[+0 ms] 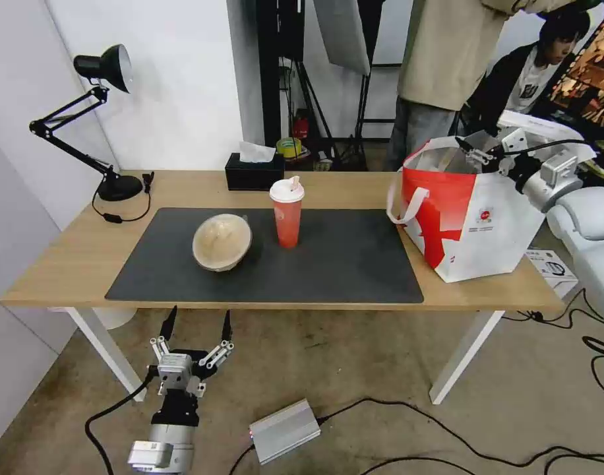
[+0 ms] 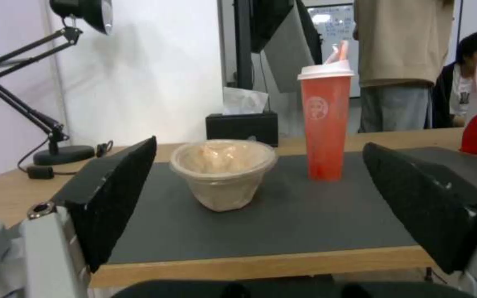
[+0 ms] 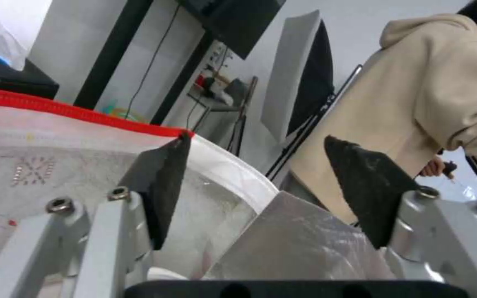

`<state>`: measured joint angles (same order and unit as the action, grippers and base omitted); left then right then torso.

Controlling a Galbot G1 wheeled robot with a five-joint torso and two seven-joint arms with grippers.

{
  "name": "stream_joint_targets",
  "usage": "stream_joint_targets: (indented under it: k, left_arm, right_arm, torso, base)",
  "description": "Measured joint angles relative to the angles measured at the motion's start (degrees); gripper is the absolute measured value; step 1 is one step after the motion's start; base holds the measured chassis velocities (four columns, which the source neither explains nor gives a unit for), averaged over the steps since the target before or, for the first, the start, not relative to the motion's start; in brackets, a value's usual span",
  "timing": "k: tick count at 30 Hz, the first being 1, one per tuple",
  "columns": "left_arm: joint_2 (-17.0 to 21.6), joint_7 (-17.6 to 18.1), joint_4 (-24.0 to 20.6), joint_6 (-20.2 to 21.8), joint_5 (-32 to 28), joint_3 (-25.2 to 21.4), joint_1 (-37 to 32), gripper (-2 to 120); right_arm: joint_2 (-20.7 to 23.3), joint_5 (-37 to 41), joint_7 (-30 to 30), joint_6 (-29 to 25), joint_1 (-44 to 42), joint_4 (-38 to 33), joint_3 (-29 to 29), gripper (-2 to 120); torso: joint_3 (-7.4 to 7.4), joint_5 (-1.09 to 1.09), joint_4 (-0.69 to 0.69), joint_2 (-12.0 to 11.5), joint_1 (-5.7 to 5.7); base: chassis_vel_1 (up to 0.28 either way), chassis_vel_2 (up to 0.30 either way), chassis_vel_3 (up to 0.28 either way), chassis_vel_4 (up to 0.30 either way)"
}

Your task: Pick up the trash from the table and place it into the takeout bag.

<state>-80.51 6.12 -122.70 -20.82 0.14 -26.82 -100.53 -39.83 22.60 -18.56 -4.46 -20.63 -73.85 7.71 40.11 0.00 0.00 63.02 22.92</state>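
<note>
On the table's [image 1: 71, 257] dark mat lies a tan round bowl [image 1: 221, 241], upright. A red drink cup [image 1: 287, 214] with a white lid stands upright just right of it. The red-and-white takeout bag [image 1: 473, 211] stands on the table's right end. My left gripper [image 1: 200, 313] hangs open above and in front of the table's front edge, level with the tan bowl [image 2: 223, 174] and the red cup [image 2: 325, 124]. My right gripper [image 1: 477, 153] is open and holds nothing, at the bag's top opening, over its red rim [image 3: 56, 109] and silvery lining [image 3: 299, 244].
A black tissue box [image 1: 254, 173] sits at the table's back edge, a black desk lamp [image 1: 111, 185] at its back left corner. A silver box [image 1: 285, 430] and cables lie on the floor in front. People stand behind the bag.
</note>
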Motion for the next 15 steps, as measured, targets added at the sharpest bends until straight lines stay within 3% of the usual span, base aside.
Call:
stream_joint_targets:
  k: [15]
  left_arm:
    - [0.1, -0.1, 0.0, 0.0, 0.1, 0.2, 0.0, 100]
  right_arm:
    - [0.5, 0.5, 1.1, 0.3, -0.6, -1.9, 0.6, 71]
  torso:
    - [0.0, 0.0, 0.0, 0.0, 0.0]
  base:
    - [0.0, 0.0, 0.0, 0.0]
